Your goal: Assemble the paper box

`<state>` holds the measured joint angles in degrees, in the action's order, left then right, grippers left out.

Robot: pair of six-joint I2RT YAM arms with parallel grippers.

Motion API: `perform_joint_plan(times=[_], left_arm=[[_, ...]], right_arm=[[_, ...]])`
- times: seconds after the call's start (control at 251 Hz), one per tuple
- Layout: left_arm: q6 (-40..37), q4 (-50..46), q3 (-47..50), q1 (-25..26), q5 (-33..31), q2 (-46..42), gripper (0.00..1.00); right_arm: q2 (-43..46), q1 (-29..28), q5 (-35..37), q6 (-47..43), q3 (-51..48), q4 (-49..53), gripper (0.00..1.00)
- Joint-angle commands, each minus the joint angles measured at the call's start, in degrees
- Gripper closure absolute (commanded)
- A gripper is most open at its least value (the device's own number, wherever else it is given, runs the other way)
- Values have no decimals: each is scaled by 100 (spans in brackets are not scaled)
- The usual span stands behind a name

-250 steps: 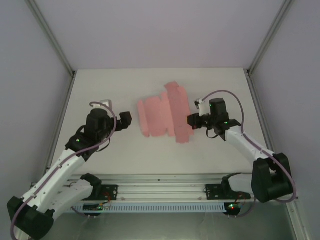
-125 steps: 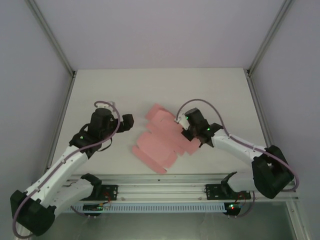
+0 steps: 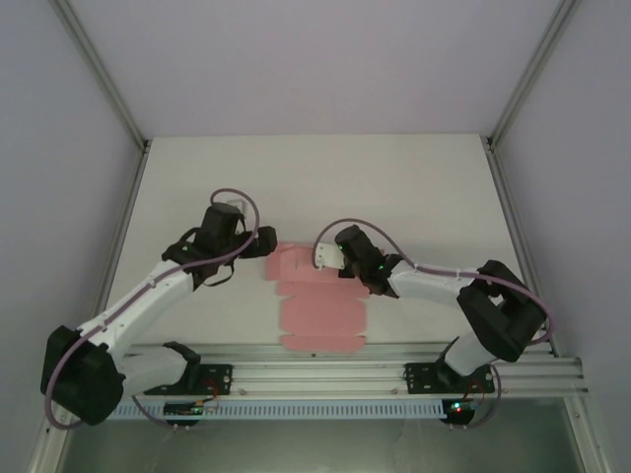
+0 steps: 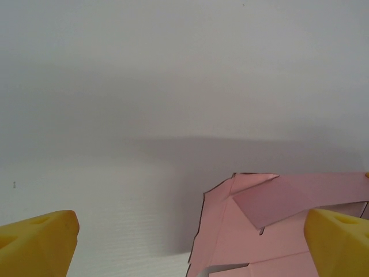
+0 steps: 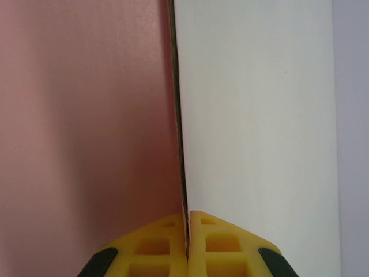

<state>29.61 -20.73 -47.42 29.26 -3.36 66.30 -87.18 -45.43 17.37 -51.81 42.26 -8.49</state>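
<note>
The paper box is a flat pink die-cut sheet (image 3: 320,310) lying on the white table, reaching close to the near edge. My right gripper (image 3: 338,266) is shut on the sheet's far right edge. In the right wrist view the yellow fingertips (image 5: 188,218) pinch the thin card, which runs edge-on up the frame with its pink face (image 5: 86,115) to the left. My left gripper (image 3: 268,241) hovers open at the sheet's far left corner. In the left wrist view its wide-apart fingers (image 4: 187,248) frame the pink corner (image 4: 271,231), where one flap is folded up.
The white table (image 3: 197,177) is walled by grey panels at the back and both sides. An aluminium rail (image 3: 315,370) holding both arm bases runs along the near edge, just below the sheet.
My right gripper has pulled the sheet leftward and toward the near edge, turning it as it went. The left arm has swung right, up to the sheet's corner.
</note>
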Motion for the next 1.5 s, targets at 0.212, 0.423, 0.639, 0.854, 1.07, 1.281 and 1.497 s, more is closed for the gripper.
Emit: perform_joint_plan(times=[0.212,0.423,0.639,0.854,1.07,1.281,1.497], left_arm=[[-302,90,-726,-43,125,794,0],[-261,181,-663,-48,113,865,0],[-378,293,-620,-43,351,1064,0],[-456,645,-551,-16,816,1156,0],[-266,1315,-499,102,850,1205,0],[-37,1742,-474,289,456,1330,0],[63,2372,-148,438,188,1041,0]], right_arm=[[210,82,-52,-491,26,-989,98],[267,100,143,-620,27,-1093,99],[427,93,228,-618,64,-1052,99],[510,103,247,-489,133,-826,99],[530,-22,378,-399,205,-914,100],[980,36,-153,538,348,-496,100],[1560,352,-938,1062,162,-287,100]])
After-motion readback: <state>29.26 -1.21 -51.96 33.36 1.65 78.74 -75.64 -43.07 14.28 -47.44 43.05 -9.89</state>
